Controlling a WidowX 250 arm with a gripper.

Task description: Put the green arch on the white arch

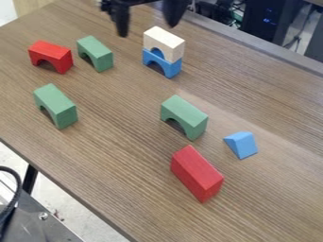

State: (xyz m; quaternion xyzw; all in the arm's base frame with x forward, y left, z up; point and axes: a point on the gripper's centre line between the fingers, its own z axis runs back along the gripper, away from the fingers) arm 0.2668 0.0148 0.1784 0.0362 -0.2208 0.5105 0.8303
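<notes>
Red rectangular block (197,173), nearest the camera, on the desk (101,151). Left to right: red arch (52,55); first green arch (56,105), nearer the camera; second green arch (95,53), just beside the red arch; claw (147,30), open, fingers apart, over the far side; white arch (165,42), atop blue arch (169,66); third green arch (185,116), on the desk; blue wedge (242,144), near the block.

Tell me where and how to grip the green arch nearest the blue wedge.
I'd come down from above and close the pincer on the green arch at mid-length, across its narrow width, since it stands feet down with its flat top up.
</notes>
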